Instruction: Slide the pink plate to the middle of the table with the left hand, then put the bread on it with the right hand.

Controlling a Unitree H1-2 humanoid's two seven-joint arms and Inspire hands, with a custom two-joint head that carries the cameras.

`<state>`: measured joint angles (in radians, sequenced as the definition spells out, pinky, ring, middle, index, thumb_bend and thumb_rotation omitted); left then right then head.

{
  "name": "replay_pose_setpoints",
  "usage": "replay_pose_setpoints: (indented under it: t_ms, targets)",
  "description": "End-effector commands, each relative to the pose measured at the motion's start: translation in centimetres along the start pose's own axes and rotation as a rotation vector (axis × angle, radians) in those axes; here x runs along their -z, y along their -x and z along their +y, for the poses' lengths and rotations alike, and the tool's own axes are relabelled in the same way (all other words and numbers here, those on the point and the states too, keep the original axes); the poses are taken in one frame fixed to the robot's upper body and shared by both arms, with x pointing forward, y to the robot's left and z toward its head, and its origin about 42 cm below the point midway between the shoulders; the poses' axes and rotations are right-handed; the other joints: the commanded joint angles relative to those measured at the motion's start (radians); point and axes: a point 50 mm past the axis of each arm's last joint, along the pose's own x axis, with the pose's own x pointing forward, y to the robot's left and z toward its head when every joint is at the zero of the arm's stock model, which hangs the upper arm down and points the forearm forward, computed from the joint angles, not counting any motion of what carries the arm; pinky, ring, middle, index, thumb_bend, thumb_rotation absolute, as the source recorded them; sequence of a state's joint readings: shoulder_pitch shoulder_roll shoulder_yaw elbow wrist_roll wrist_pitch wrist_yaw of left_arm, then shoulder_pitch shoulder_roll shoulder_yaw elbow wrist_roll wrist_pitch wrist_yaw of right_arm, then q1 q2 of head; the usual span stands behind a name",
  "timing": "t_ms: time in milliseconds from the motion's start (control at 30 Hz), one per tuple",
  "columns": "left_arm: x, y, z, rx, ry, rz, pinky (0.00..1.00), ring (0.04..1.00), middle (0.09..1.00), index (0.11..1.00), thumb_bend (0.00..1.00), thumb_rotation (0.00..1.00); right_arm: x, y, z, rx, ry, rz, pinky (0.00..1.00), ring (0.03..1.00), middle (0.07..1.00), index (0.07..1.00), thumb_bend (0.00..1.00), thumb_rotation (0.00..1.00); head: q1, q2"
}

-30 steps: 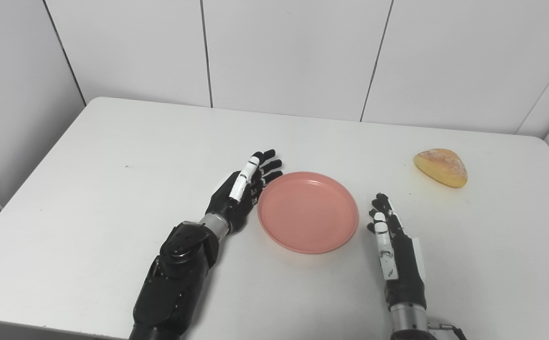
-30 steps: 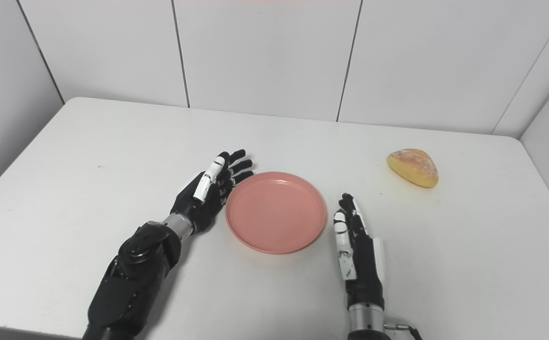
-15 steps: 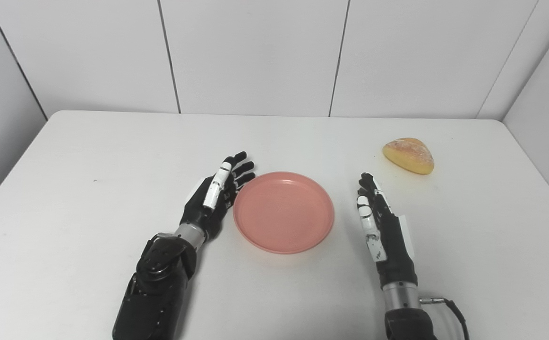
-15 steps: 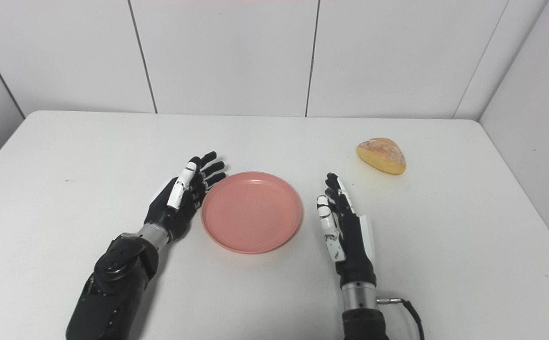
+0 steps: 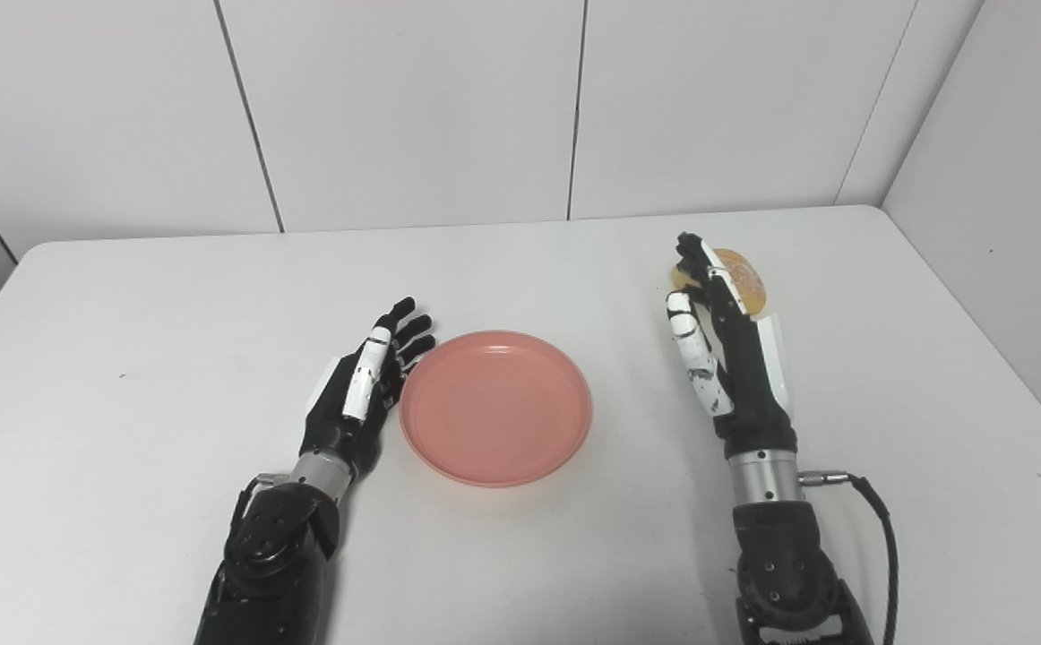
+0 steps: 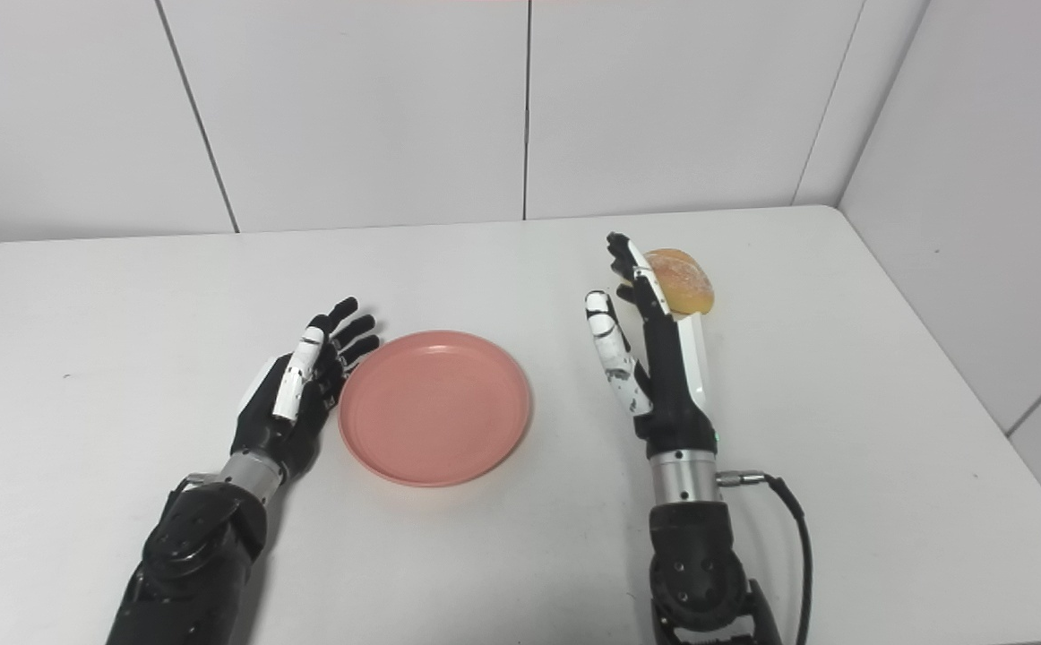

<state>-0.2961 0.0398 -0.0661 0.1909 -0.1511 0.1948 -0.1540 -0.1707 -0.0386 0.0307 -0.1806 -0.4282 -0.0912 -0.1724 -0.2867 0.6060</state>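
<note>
White table, pink plate mid-table beside open, empty left hand; right hand now advanced, fingers spread, nothing gripped, reaching bread far right; plate unmoved, pickup next

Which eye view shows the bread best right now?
Right eye view: most of the bread shows beside the right robot hand. In the left eye view, that hand's fingers cover its left part, leaving a smaller piece visible.

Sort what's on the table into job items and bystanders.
Job items:
pink plate
bread
left hand, open beside the plate
right hand, open, reaching toward the bread

Bystanders:
cable at the right wrist
Nothing else lies on the table.
</note>
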Motion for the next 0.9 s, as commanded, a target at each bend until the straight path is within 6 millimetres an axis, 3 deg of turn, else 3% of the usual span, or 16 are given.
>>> replay_pose_setpoints:
  t_ms: [0, 200, 367, 633, 767, 867]
  targets:
    - [1.5, 0.4, 0.6, -0.014, -0.018, 0.06, 0.88, 0.897, 0.909, 0.906, 0.34, 1.0, -2.1, -2.6, -1.5, 0.043, 0.071, -0.112, 0.81, 0.871, 0.881, 0.885, 0.42, 1.0, -0.01, -0.004]
    - [1.6, 0.7, 1.0, -0.017, -0.019, 0.066, 0.88, 0.892, 0.906, 0.9, 0.34, 1.0, -3.2, -6.0, -3.8, 0.034, 0.26, -0.179, 0.81, 0.867, 0.876, 0.886, 0.42, 1.0, -0.05, -0.016]
    - [1.8, 0.7, 1.5, -0.008, -0.02, 0.066, 0.89, 0.9, 0.911, 0.907, 0.34, 1.0, -3.8, -9.2, -5.6, -0.021, 0.364, -0.109, 0.77, 0.856, 0.886, 0.887, 0.51, 0.89, -0.07, -0.019]
    - [1.8, 0.9, 1.6, -0.01, -0.02, 0.069, 0.88, 0.897, 0.909, 0.909, 0.34, 1.0, -3.7, -12.6, -6.8, -0.08, 0.496, -0.008, 0.71, 0.836, 0.88, 0.866, 0.67, 0.73, -0.081, -0.013]
    - [1.7, 0.9, 1.5, -0.011, -0.019, 0.074, 0.88, 0.895, 0.907, 0.907, 0.34, 1.0, -3.3, -14.0, -7.1, -0.101, 0.55, 0.041, 0.72, 0.844, 0.887, 0.88, 0.75, 0.62, -0.08, -0.005]
    - [1.6, 0.9, 1.5, -0.006, -0.023, 0.073, 0.88, 0.895, 0.908, 0.909, 0.34, 1.0, -2.8, -15.0, -7.5, -0.125, 0.602, 0.086, 0.73, 0.857, 0.903, 0.905, 0.81, 0.6, -0.077, -0.001]
